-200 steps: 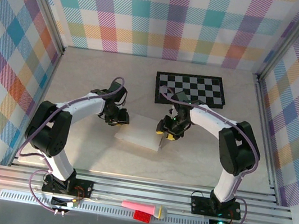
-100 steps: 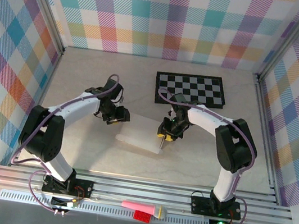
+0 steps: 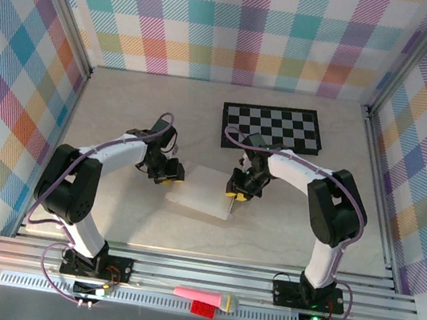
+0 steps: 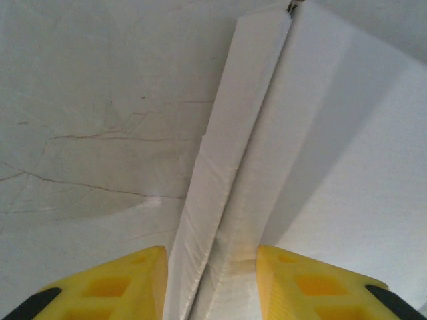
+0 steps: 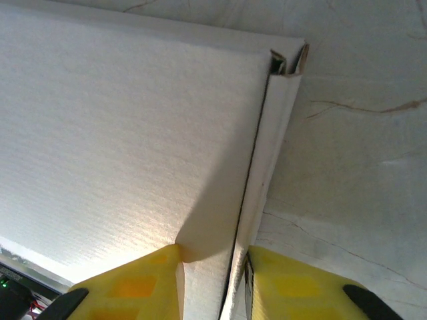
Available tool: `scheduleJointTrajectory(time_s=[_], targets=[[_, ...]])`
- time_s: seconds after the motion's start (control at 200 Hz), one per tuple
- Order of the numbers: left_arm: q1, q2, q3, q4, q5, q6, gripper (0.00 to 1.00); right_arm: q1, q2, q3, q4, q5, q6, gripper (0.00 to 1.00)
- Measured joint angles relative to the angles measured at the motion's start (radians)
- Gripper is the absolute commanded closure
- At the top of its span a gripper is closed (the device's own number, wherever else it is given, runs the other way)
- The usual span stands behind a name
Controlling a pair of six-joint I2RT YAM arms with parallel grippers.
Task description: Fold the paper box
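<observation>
The paper box (image 3: pixel 202 192) is a flat white cardboard piece lying mid-table between both arms. My left gripper (image 3: pixel 172 174) is at its left end. In the left wrist view, the yellow fingers (image 4: pixel 120 287) straddle the raised, folded side wall of the box (image 4: pixel 333 167), and the gripper (image 4: pixel 212 280) is still closing on that wall. My right gripper (image 3: pixel 234 191) is at the right end. In the right wrist view, one finger presses on the top panel of the box (image 5: pixel 133 120) and the other on the outer side flap, so the gripper (image 5: pixel 213 280) is shut on that edge.
A black-and-white checkerboard mat (image 3: pixel 274 127) lies behind the right gripper at the back. Plaid walls close in the table on three sides. A pink item (image 3: pixel 204 297) rests on the rail in front of the arm bases.
The left gripper has barely moved at the box's left edge. The right gripper's jaws have narrowed onto the right edge. The box has barely shifted.
</observation>
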Motion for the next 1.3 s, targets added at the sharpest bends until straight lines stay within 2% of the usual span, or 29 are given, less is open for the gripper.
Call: scheduleJointTrajectory(time_s=[0.29,0.725,1.01,1.3], targets=[[0.000,0.001,-0.034,0.048,0.022,0.000,0.71,-0.007,0.002,0.002,-0.005,-0.005,-0.018,0.73],[0.000,-0.013,-0.047,0.067,0.024,0.000,0.75,-0.024,0.015,0.011,-0.014,-0.035,-0.048,0.73],[0.000,-0.034,-0.076,0.084,0.036,-0.005,0.77,-0.054,0.005,-0.021,0.006,-0.059,-0.077,0.50],[-0.009,-0.063,-0.126,0.140,0.069,-0.065,0.81,-0.124,-0.017,-0.087,0.043,-0.119,-0.114,0.43]])
